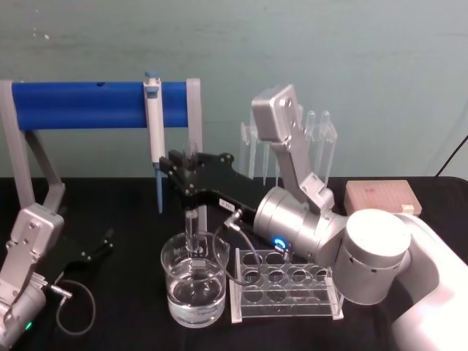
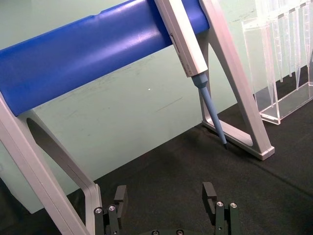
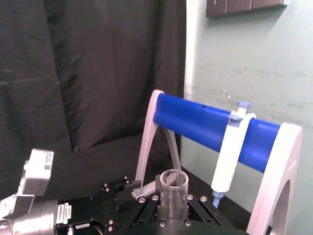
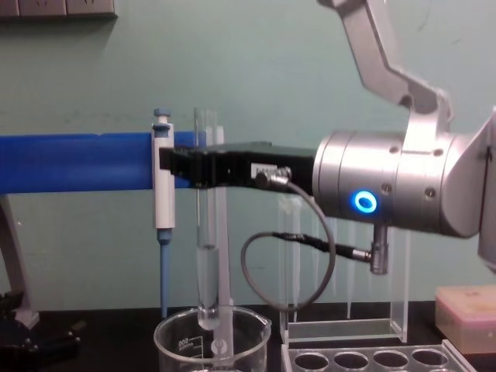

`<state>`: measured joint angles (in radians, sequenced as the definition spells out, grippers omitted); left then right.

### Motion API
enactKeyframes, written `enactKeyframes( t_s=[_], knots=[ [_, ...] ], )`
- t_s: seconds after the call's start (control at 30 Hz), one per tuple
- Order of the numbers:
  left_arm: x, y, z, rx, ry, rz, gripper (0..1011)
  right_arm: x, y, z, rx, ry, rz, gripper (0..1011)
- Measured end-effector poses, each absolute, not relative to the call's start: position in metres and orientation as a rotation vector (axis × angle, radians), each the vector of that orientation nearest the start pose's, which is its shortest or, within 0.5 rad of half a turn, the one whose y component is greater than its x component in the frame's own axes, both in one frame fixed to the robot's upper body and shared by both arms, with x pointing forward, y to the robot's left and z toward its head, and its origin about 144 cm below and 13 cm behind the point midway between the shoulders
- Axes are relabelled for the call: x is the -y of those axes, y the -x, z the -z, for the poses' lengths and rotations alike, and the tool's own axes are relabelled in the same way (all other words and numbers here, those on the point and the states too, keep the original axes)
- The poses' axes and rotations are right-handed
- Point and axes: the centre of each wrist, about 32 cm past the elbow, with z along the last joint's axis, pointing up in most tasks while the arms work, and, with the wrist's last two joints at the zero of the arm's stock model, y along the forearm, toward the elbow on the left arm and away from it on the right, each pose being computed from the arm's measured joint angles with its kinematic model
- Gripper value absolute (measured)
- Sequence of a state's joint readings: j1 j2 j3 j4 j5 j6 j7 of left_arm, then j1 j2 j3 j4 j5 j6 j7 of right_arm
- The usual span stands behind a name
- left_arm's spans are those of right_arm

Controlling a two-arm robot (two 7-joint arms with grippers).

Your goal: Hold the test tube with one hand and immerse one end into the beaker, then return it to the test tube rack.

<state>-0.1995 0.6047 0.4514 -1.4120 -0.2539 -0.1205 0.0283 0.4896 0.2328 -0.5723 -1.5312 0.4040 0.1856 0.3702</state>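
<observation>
Just behind your right gripper's (image 1: pixel 186 174) fingers hangs the pipettor (image 1: pixel 154 124) on its blue bar (image 1: pixel 73 104), and the test tube rack (image 1: pixel 287 313) sits below its wrist. That gripper reaches in level, pinching the test tube (image 4: pixel 205 232) upright, rounded end below the fingers, inside the beaker (image 1: pixel 208 292). Your left gripper (image 2: pixel 164 193) rests aside, its 2 fingers spread.

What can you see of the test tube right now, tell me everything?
The test tube is clear, colourless glass, long and slim, standing upright. The right gripper has its fingers shut on it near the top, with the open rim poking above them. Its rounded bottom hangs just inside the mouth of the beaker; whether it reaches the water is unclear.
</observation>
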Motion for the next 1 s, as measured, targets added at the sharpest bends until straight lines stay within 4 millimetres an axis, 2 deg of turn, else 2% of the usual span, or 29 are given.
enactKeyframes(
  t_s=[0.5, 1.0],
  knots=[
    [-0.31, -0.489, -1.14, 0.285, -0.304, -1.248, 1000, 0.122, -0.536, -1.226, 0.093, 0.004, 0.621, 151],
    [-0.31, -0.489, -1.14, 0.285, -0.304, -1.248, 1000, 0.122, -0.536, -1.2, 0.093, 0.014, 0.612, 151]
  ],
)
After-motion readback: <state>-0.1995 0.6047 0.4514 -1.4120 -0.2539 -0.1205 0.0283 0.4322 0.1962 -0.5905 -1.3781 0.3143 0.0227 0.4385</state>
